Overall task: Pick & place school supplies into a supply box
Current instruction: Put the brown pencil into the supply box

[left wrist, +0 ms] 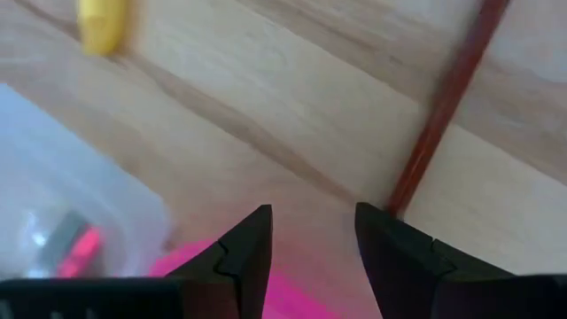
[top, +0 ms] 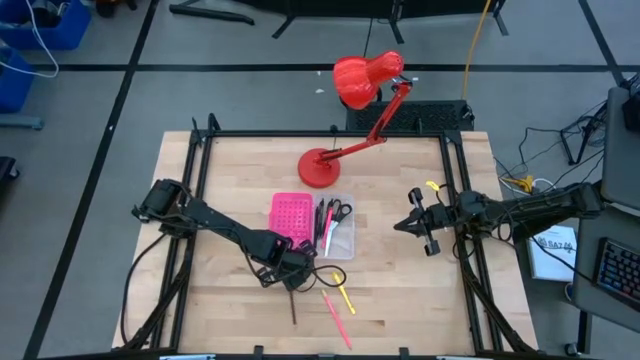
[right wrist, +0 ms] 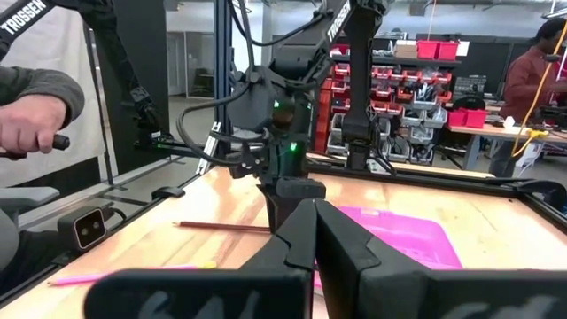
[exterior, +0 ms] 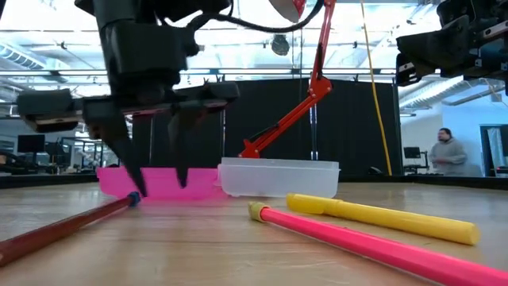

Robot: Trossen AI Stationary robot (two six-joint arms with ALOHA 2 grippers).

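In the high view, the left hand [top: 290,277] sits low at centre frame, fingers partly open, over one end of a dark red pencil [top: 292,303], seemingly not gripping it. A pink pen [top: 336,320] and yellow marker [top: 343,294] lie right of it on the bench [top: 400,290]. The supply box [top: 312,226] is just above, scissors [top: 340,211] inside. The right hand [top: 408,226], pinched shut and empty, waits mid-right.

Overhead, table-level and wrist cameras share the supply box [top: 311,226].

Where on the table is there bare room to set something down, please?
Bare wood lies left of the pink tray and between the clear tray and the right gripper. It is crowded near the left gripper, pencil and pens.
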